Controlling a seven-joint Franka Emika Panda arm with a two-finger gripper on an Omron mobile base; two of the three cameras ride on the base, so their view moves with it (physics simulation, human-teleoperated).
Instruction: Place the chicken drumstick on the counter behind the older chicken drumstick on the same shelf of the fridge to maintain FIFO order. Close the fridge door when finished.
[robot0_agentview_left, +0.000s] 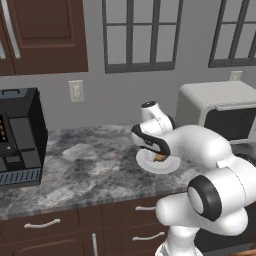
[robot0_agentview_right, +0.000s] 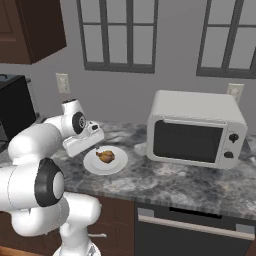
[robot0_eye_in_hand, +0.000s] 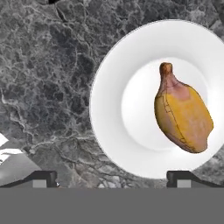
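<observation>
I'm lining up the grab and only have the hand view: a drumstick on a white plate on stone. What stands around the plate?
Observer: A white microwave stands on the counter to the right of the plate, apart from it.
Operator: Anything on the other side?
Observer: A black appliance sits far along the counter to the left, well away from the plate.
Operator: Where is the hand itself?
Observer: In the right base view the gripper hangs over the plate's left edge, just left of the drumstick.
</observation>
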